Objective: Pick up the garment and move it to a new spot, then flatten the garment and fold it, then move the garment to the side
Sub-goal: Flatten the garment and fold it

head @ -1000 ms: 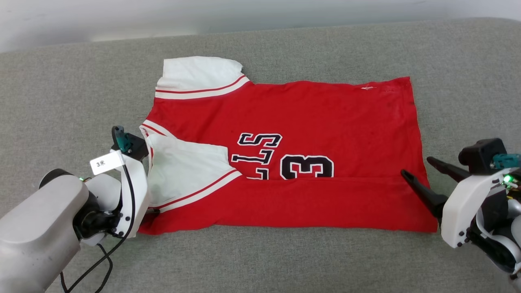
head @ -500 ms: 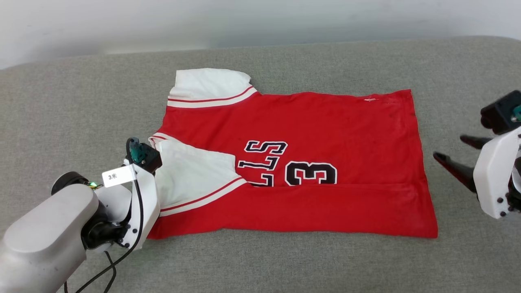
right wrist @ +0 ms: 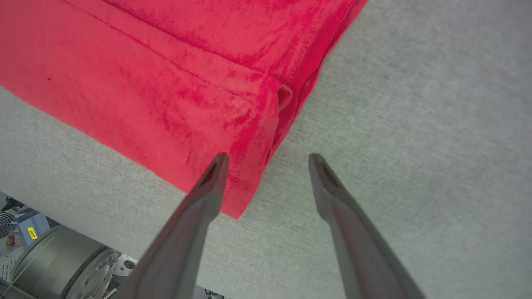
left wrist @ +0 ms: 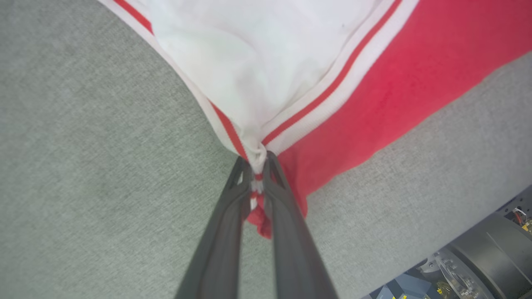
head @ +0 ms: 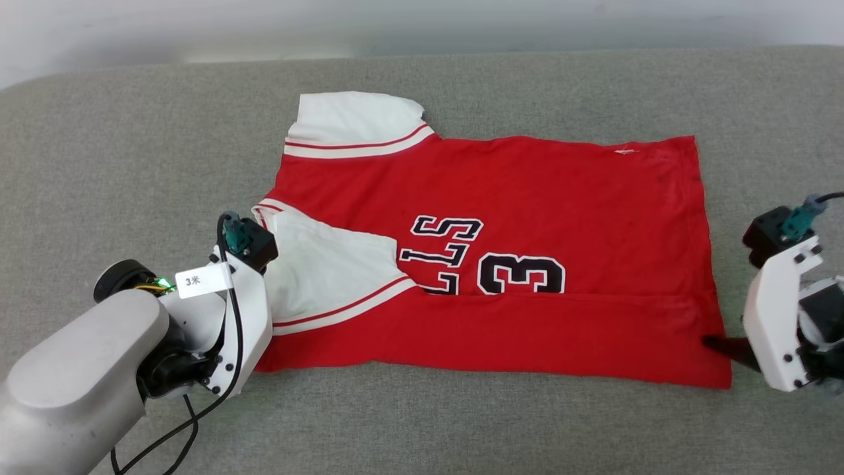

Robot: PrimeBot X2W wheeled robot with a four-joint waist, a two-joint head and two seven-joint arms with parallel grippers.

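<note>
Grey woven upholstery [head: 119, 152] carried the thin red jersey T-shirt with white sleeves [head: 527, 191] at centre frame, its near edge folded over. My left gripper [left wrist: 257, 166] was pinched shut on the bunched striped sleeve trim [left wrist: 232, 133]. My right gripper [right wrist: 268, 160] stood wide open and empty, straddling the lower-right hem corner [right wrist: 237, 203]. Risk: an uneven pull could wrinkle the limp knit or drop a layer.

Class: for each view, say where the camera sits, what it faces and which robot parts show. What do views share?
Head view: on the head, facing down at the garment; left arm and right arm show.
Left wrist view: along the left gripper, shut on the garment's edge.
Right wrist view: along the open right gripper, at the garment's corner.
All share the garment.
</note>
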